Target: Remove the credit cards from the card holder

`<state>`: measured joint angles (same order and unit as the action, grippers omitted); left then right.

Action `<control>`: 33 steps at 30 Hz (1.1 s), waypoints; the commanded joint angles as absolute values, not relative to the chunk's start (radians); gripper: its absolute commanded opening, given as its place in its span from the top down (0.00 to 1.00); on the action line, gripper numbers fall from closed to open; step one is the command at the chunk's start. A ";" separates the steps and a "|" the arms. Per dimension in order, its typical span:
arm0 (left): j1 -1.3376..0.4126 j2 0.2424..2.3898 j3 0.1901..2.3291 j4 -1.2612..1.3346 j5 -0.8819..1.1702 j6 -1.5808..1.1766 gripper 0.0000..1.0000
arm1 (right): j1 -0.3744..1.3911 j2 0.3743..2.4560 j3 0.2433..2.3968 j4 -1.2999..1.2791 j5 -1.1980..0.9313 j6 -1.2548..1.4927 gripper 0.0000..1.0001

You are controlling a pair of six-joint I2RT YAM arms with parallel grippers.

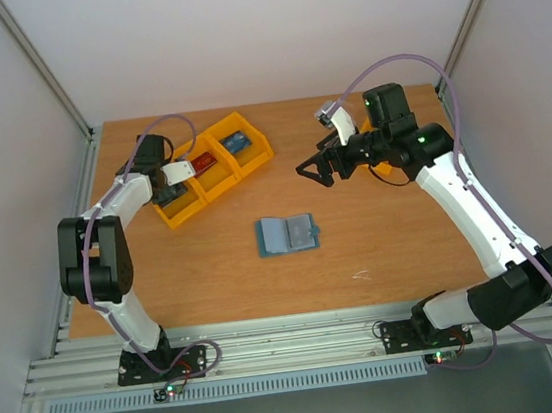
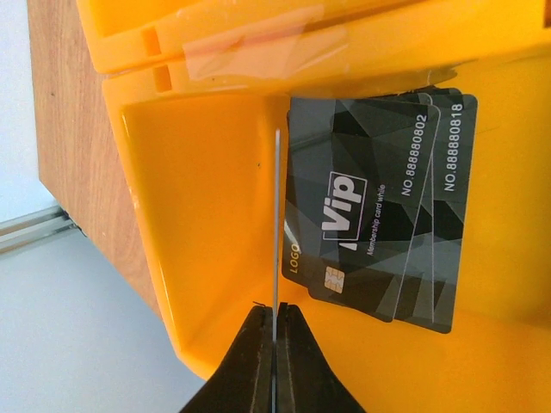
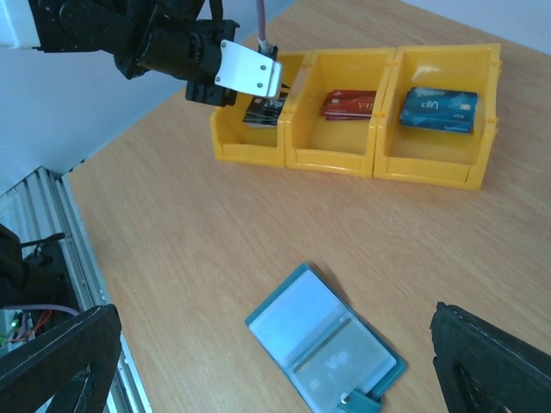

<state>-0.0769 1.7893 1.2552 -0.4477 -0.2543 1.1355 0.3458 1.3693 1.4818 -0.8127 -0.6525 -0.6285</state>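
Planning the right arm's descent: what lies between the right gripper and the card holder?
Nothing; only bare wooden table separates the right gripper from the open card holder, as the top external view shows.

We see the card holder [image 3: 325, 353] lying open on the counter [image 3: 172, 224], framed between the wide-spread fingers [image 3: 60, 366] of our right pincer [image 3: 275, 318]; beyond, three orange bins [image 3: 336, 159] hold dark, red and blue credit cards [image 3: 349, 105], the left arm [image 3: 129, 34] seemingly reaching into one

- bins [image 2: 198, 215]: smooth, glossy orange plastic
- credit cards [image 2: 362, 198]: dark, glossy plastic
- table [image 3: 189, 232]: matt wood grain
- card holder [image 3: 323, 348]: teal cover, shiny clear plastic pockets
- rails [image 1: 293, 343]: ribbed bare metal
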 commanded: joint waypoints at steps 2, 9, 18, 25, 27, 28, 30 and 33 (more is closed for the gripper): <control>-0.066 1.828 1.250 -0.375 -0.242 1.180 0.97 | 0.337 1.342 1.513 -0.819 -0.681 -0.640 0.02; -0.068 1.828 1.236 -0.392 -0.190 1.178 0.93 | 0.337 1.327 1.512 -0.824 -0.680 -0.639 0.01; -0.068 1.801 1.225 -0.419 -0.186 1.155 0.58 | 0.337 1.329 1.522 -0.830 -0.688 -0.624 0.01; -0.065 1.788 1.218 -0.412 -0.177 1.133 0.33 | 0.337 1.324 1.529 -0.835 -0.696 -0.618 0.01; -0.066 1.783 1.247 -0.439 -0.163 1.103 0.29 | 0.337 1.322 1.534 -0.844 -0.698 -0.613 0.02; -0.066 1.774 1.270 -0.465 -0.147 1.077 0.29 | 0.337 1.321 1.536 -0.849 -0.685 -0.606 0.02; -0.066 1.746 1.328 -0.546 -0.097 1.007 0.28 | 0.337 1.322 1.541 -0.858 -0.622 -0.574 0.01; -0.066 1.689 1.433 -0.689 -0.012 0.889 0.28 | 0.337 1.342 1.545 -0.871 -0.503 -0.487 0.02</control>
